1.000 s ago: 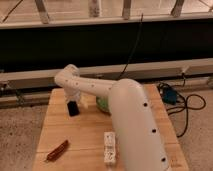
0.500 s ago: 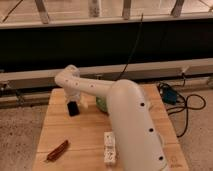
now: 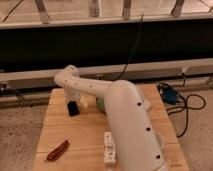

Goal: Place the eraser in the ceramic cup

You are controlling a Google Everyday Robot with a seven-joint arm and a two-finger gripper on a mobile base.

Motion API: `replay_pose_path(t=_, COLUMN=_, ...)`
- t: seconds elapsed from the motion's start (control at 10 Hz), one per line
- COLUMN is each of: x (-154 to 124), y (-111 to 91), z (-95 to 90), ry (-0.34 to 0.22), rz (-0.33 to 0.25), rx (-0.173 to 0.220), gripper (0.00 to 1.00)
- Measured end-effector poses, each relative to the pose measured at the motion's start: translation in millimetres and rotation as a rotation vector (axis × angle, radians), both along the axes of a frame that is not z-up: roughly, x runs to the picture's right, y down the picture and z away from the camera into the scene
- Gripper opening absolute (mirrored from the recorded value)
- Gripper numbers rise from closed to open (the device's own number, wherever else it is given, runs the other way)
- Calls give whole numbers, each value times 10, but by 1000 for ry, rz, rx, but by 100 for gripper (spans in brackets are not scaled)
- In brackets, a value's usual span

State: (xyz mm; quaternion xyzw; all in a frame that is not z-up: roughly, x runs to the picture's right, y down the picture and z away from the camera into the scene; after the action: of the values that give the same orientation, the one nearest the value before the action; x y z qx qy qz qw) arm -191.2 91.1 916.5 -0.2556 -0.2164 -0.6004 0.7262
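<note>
Shows hardly any change from half a second ago. Keeps the gripper (image 3: 73, 107) low over the wooden table's (image 3: 60, 131) left rear part, just left of the ceramic cup (image 3: 86, 101) and green bowl (image 3: 100, 104). Leaves unclear whether clamped on anything; cannot separate the eraser from that dark tip.

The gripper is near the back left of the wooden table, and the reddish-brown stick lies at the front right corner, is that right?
Not quite. The camera view shows the reddish-brown stick at the front left corner of the wooden table, not the right. The gripper is near the back left, as said.
</note>
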Motion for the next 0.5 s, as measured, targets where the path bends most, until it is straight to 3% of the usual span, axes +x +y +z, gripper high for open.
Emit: replay_pose_path(t=0.5, x=-22, y=7, z=51, ry=-2, rz=-9, rx=-10, gripper=80)
